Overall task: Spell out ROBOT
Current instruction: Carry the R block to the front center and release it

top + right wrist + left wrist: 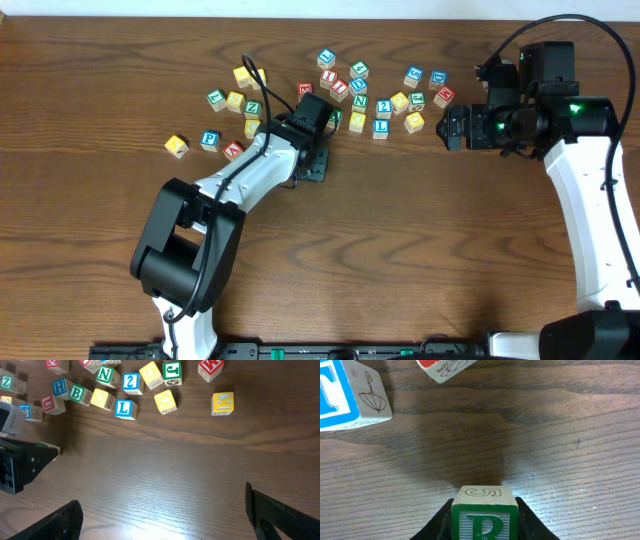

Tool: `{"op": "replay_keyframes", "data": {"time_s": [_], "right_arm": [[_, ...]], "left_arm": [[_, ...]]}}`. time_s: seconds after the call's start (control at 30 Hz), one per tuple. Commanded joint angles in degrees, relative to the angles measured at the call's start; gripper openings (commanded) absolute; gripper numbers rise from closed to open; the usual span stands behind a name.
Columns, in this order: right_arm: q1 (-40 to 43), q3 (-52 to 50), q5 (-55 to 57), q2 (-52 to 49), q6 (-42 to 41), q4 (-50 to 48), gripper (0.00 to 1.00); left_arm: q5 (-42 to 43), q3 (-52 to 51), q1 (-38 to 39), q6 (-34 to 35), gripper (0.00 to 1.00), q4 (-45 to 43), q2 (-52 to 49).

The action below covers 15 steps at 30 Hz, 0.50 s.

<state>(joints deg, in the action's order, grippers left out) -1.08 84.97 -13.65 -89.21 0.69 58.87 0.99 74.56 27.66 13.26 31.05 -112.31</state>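
Note:
My left gripper [484, 512] is shut on the green-bordered R cube [485, 522], its black fingers pressed against both sides, just above the wood. In the overhead view this gripper [314, 165] points down just below the cube cluster, and the R is hidden there. A blue-bordered cube [335, 395] showing part of a T lies at the left wrist view's upper left. The right wrist view shows the green B cube [76, 393] and two yellow cubes with round letters [102, 398] [165, 401]. My right gripper [165, 520] [452, 128] stands open, holding nothing, to the right of the cluster.
Other cubes lie scattered across the table's far half: a yellow K [222, 403], a blue L [125, 408], a blue 2 [131, 383], a green N [104, 375] and a red M [210, 367]. A red-printed cube [445, 367] lies ahead of the left gripper.

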Motion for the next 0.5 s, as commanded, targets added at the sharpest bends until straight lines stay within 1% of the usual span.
{"op": "replay_keyframes", "data": {"time_s": [0.0,0.27,0.47], "right_arm": [[0.24,-0.33,0.24,-0.04,0.48,-0.11,0.99],[0.24,-0.33,0.2,-0.04,0.46,-0.37,0.99],[0.24,-0.33,-0.02,-0.04,0.44,-0.35,0.99]], "left_arm": [[0.07,1.4,-0.17,-2.36,0.22,0.35,-0.72],[0.09,1.25,-1.44,-1.62,0.22,1.81,-0.96],[0.11,1.25,-1.2,3.43,0.22,0.98,-3.54]]}}
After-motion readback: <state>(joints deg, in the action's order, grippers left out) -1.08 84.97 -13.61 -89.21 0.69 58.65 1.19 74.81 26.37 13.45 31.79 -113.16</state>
